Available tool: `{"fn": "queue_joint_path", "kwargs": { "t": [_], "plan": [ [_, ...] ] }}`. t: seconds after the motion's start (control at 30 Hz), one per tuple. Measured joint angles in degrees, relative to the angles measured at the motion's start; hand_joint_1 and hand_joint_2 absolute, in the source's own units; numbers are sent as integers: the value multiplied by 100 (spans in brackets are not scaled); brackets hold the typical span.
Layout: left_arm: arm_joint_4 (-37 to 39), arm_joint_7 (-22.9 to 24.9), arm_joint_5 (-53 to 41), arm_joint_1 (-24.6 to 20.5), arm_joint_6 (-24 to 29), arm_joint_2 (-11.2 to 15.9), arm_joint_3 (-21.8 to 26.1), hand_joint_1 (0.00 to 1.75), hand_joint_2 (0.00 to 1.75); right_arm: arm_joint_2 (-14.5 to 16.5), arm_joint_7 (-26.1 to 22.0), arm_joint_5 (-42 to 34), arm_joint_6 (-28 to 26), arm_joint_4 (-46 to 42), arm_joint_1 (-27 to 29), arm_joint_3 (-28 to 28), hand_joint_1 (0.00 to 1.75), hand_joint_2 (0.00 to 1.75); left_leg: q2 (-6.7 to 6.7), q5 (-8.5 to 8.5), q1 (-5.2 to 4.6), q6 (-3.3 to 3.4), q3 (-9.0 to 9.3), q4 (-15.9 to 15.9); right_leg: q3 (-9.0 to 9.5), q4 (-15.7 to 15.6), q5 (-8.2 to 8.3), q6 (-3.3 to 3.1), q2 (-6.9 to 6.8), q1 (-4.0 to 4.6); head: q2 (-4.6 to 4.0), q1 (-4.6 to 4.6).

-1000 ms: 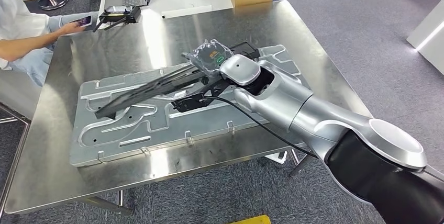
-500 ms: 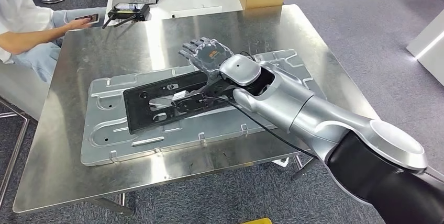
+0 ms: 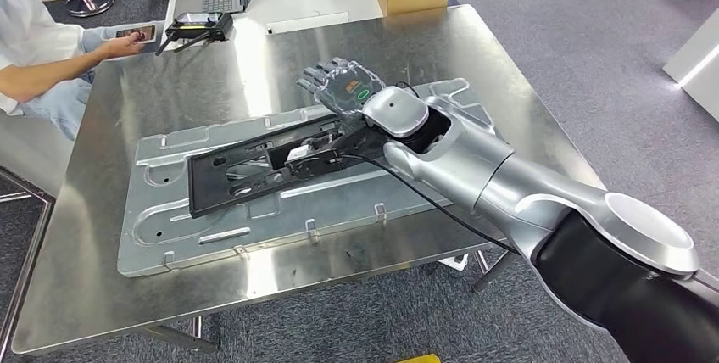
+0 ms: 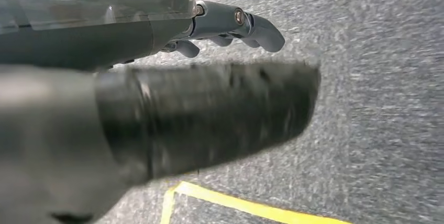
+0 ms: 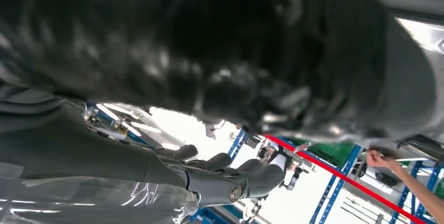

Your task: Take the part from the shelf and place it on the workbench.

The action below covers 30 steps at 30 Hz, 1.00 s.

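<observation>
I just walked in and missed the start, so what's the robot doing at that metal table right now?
The robot's right hand is at the far end of a flat black part, which lies on a large grey metal plate on the steel workbench. The hand is open and does not grip the part. The left hand hangs over the carpet, holding nothing. A seated person at the far corner holds a phone.
</observation>
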Motion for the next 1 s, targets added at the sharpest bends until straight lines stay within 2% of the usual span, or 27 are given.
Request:
{"fn": "queue_joint_path", "kwargs": {
  "t": [0.07,0.1,0.2,0.23,0.3,0.37,0.4,0.43,0.47,0.53,0.57,0.6,0.63,0.7,0.73,0.77,0.8,0.87,0.9,0.93,0.97,1.0],
  "plan": [
    [0,-36,-4,-11,-16,3,0,0,0,-3,8,7,2,0,-3,-1,0,0,-7,223,-16,26,332,-646,-12,52,-38,52,8,9,0,-3],
    [0,-47,-8,-14,-22,3,0,0,0,-5,10,10,2,-1,-4,-1,0,0,-14,247,-29,56,411,-804,-22,70,-48,78,11,19,0,-4],
    [0,-56,-19,-9,-36,-1,0,0,0,-13,11,14,1,-2,1,-1,0,0,-23,240,-32,167,419,-835,-42,82,-62,144,16,31,0,-5],
    [0,-53,-24,-10,-39,-2,0,0,0,-18,11,14,1,-2,0,-1,0,0,-21,247,-21,200,426,-845,-67,139,-111,170,11,29,0,-2],
    [0,-30,-36,-11,-40,-2,0,0,0,-32,11,14,-1,-2,0,-1,0,0,-14,266,-8,263,440,-866,-264,576,-372,222,0,20,0,6],
    [0,11,-41,-10,-34,-2,0,0,0,-42,11,14,-1,-2,28,-1,0,0,-5,271,-18,294,438,-861,-618,1340,-720,245,-5,9,0,10],
    [0,30,-42,-9,-30,-2,0,0,0,-44,11,14,-1,-2,54,-1,0,0,-2,271,-21,298,436,-856,-759,1627,-805,247,-5,6,0,10],
    [0,44,-42,-9,-27,-2,0,0,0,-46,12,14,-1,-2,76,0,0,0,-2,270,-23,299,434,-850,-808,1718,-783,243,-6,4,0,11],
    [0,54,-42,-9,-24,-2,0,0,0,-46,11,14,-1,-2,88,0,0,0,-5,269,-23,299,433,-841,-749,1586,-657,231,-6,3,0,10],
    [0,62,-42,-10,-21,-3,0,0,0,-46,11,14,-1,-2,79,0,0,0,-15,264,-24,294,431,-822,-402,851,-285,183,-5,7,0,10],
    [0,67,-42,-11,-20,-4,0,0,0,-46,12,14,1,-2,67,-1,0,0,-21,264,-38,282,417,-806,-230,497,-154,159,-2,19,0,9],
    [0,72,-42,-11,-18,-5,0,0,0,-46,13,15,2,-4,60,-1,0,0,-25,270,-47,260,398,-798,-123,265,-82,140,0,30,0,6],
    [0,78,-42,-10,-17,-6,0,0,0,-47,14,15,5,-7,59,-1,0,0,-28,282,-52,233,378,-794,-83,163,-63,125,4,44,1,4],
    [0,86,-41,-5,-15,-6,0,0,0,-52,20,16,13,-14,65,0,0,0,-30,310,-43,163,354,-808,-92,131,-14,85,6,48,1,4],
    [1,88,-42,-3,-15,-8,0,0,0,-54,24,17,16,-17,67,0,0,0,-27,274,-34,132,337,-787,-97,100,21,55,2,39,1,2],
    [1,88,-42,-2,-15,-10,0,0,0,-55,27,17,17,-22,65,0,0,0,-22,162,-29,102,295,-683,-106,69,61,21,-4,24,0,-7],
    [1,88,-42,-5,-14,-8,0,0,0,-54,29,18,17,-27,63,0,0,0,-17,-22,-26,78,215,-463,-123,42,101,-7,-12,9,0,-21],
    [0,88,-40,-10,-12,-3,0,0,0,-52,31,18,19,-35,71,-1,0,0,-9,-473,-23,38,-20,231,-194,41,163,-39,-21,13,0,-42],
    [1,88,-40,-10,-12,-1,0,0,0,-52,33,18,19,-35,81,-1,0,0,-9,-618,-23,25,-109,535,-243,51,194,-43,-23,19,0,-45],
    [1,88,-39,-9,-12,-2,0,0,0,-52,33,18,20,-35,91,0,0,0,-8,-667,-23,19,-118,671,-297,65,227,-43,-23,23,0,-45],
    [1,88,-40,-8,-12,-2,0,0,0,-52,34,19,20,-35,97,0,0,0,-8,-617,-24,20,-18,592,-356,85,260,-39,-23,25,0,-45],
    [1,88,-40,-11,-12,-1,0,0,0,-52,35,20,20,-36,98,0,0,0,-8,-493,-24,29,189,307,-414,105,293,-30,-22,26,0,-46]
  ]
}}
